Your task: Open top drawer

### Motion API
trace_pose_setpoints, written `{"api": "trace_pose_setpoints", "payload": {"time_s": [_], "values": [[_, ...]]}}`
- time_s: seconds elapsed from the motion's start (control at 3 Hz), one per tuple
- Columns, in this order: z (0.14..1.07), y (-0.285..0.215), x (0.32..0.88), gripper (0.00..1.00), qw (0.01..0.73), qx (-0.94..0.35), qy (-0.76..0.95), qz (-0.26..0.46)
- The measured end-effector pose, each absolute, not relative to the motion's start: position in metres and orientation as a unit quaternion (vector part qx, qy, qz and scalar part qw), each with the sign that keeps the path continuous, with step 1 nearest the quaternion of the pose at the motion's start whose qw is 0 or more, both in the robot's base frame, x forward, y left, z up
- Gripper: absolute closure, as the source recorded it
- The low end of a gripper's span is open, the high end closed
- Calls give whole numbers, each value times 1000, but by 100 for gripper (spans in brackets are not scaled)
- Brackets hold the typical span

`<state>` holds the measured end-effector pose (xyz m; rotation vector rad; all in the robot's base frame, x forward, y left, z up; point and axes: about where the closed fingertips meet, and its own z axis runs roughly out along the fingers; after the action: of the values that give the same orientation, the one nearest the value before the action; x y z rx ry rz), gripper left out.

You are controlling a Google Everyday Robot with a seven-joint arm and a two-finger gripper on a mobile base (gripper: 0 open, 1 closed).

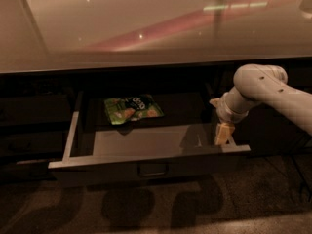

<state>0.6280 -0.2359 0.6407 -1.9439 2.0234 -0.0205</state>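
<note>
Glossy pale bench (146,33) over dark cabinets | top drawer (122,143) under bench edge, drawn far out, nearly done | green snack bag (132,108) far-left inside | gripper (223,133) dipped behind right front rim, likely for hauling; open

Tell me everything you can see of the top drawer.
The top drawer stands well open beneath the glossy countertop. It is wide and shallow, with a dark grey-brown front, a small rounded dark pull at its centre, a grey tray floor and pale side rails. A green snack bag lies flat toward the back left of the tray. The robot's hand hangs at the right rail near the front corner and appears to touch it.
</note>
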Motion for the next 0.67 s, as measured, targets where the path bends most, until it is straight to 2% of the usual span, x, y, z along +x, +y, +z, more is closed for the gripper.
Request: {"api": "trace_pose_setpoints", "payload": {"time_s": [0.33,0.67], "values": [[638,-245,605,0,153,-680,716,-38],[638,-244,606,0,153,-680,716,-38]]}}
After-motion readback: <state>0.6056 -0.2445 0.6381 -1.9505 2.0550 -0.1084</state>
